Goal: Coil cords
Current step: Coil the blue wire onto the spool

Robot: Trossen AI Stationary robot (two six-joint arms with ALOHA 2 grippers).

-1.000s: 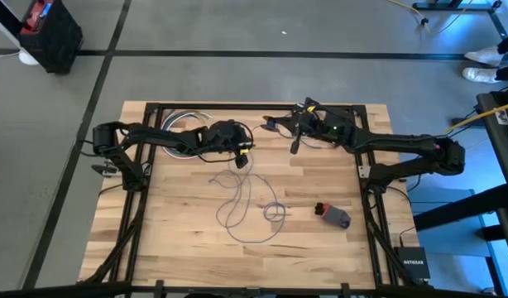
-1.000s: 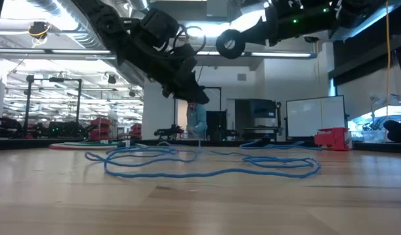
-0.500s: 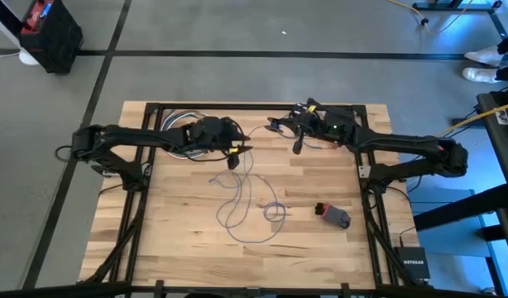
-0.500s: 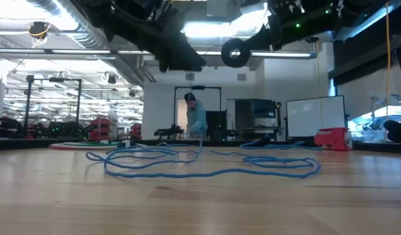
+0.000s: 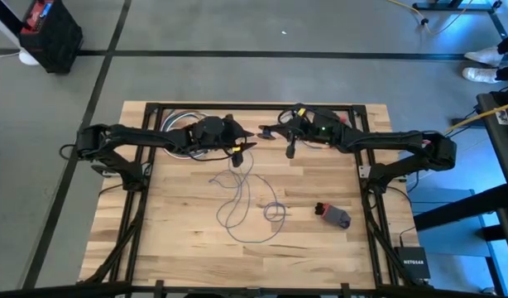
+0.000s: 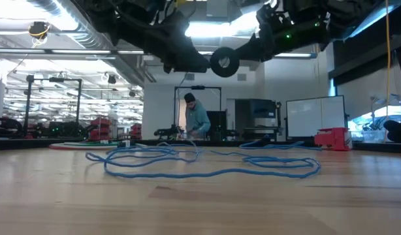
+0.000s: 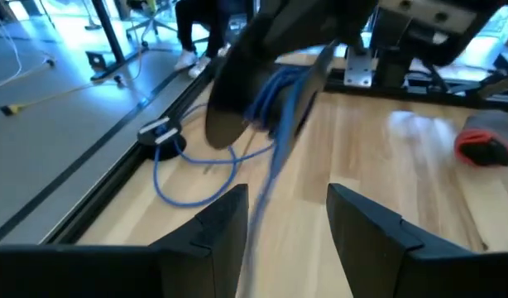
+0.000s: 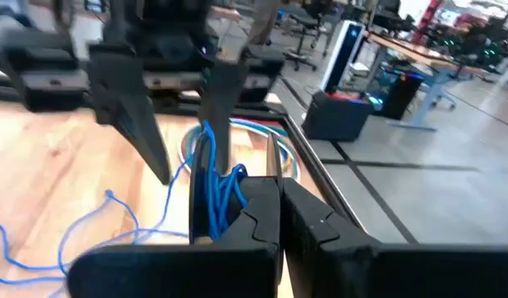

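The blue cord (image 5: 247,203) lies in loose loops on the wooden table (image 5: 179,232), centre of the high view, with one strand rising toward the upper centre, where the two grippers face each other. In the low view the loops (image 6: 207,166) spread flat across the middle of the tabletop.

The left gripper (image 5: 246,142) sits left of upper centre in the high view, raised off the table. Its fingers (image 7: 366,236) stand apart with nothing clamped; in the left wrist view a blurred strand of cord (image 7: 266,194) hangs across the gap between them.

The right gripper (image 5: 270,130) sits just right of the left one, the two tips near each other but apart. Its jaws are closed on the edge of a dark spool wound with cord (image 8: 214,199), seen in the right wrist view as several blue turns held just ahead of the fingers (image 8: 262,207). A dark round object (image 6: 223,62) hangs below this arm in the low view, upper centre; it is the spool.

A red and grey object (image 5: 334,215) lies on the table, lower right of centre in the high view, well apart from the cord. A coil of cabling (image 5: 178,126) rests at the upper left of the table.

A person (image 6: 197,121) stands in the room beyond, centre of the low view. A small black box (image 5: 414,263) sits at the lower right, off the table.
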